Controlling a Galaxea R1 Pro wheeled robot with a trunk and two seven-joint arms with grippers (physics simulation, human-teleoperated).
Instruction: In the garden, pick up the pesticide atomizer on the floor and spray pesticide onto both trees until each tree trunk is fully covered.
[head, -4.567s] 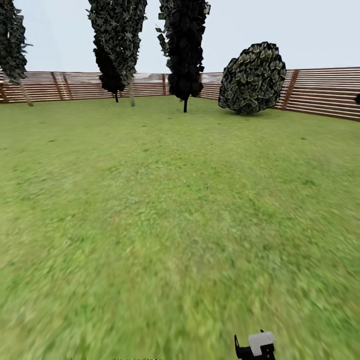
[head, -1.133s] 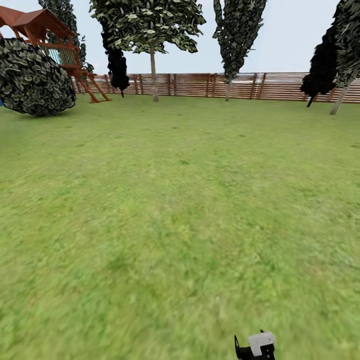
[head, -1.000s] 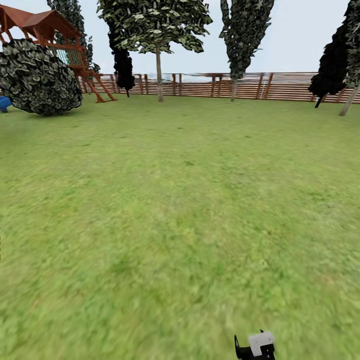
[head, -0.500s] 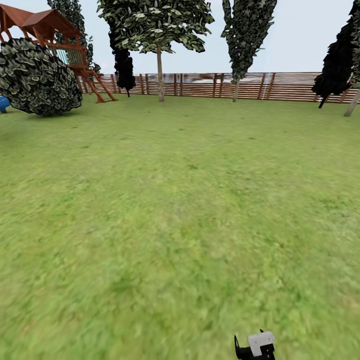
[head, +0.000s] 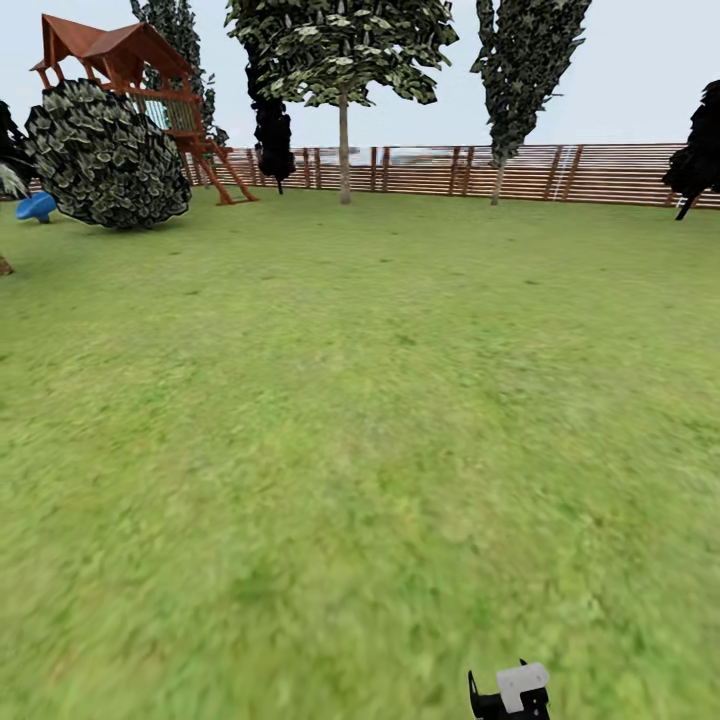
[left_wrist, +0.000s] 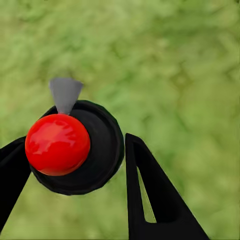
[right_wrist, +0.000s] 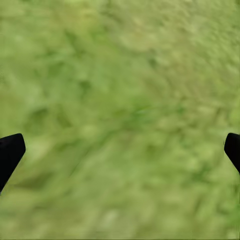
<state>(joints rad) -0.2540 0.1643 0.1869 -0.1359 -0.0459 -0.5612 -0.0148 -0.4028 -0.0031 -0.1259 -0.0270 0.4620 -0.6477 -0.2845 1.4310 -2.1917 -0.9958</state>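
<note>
My right gripper (head: 515, 688), dark with a pale grey part, pokes into the bottom edge of the head view, above the grass floor (head: 360, 450). In the left wrist view my left gripper (left_wrist: 75, 142) has its black fingers (left_wrist: 150, 190) close around a round black body (left_wrist: 102, 150) carrying a glossy red ball and a grey cone; this seems to be the atomizer end-on. My right gripper (right_wrist: 123, 145) is open wide over bare grass. Far off at the fence stand a tree (head: 343, 60) with a bare pale tree trunk (head: 344, 150) and a second, narrow-crowned tree (head: 520, 70).
A brown slat fence (head: 600, 175) bounds the garden at the back. A big round shrub (head: 110, 155), a red-roofed play tower (head: 120, 60) and a blue thing (head: 37, 207) stand at the far left. A black-leaved tree (head: 700, 160) is at the far right.
The whole view has swung left: shrub, play tower and trees slid rightward in the picture, and the blue thing came into sight. My right gripper keeps its place at the bottom edge.
</note>
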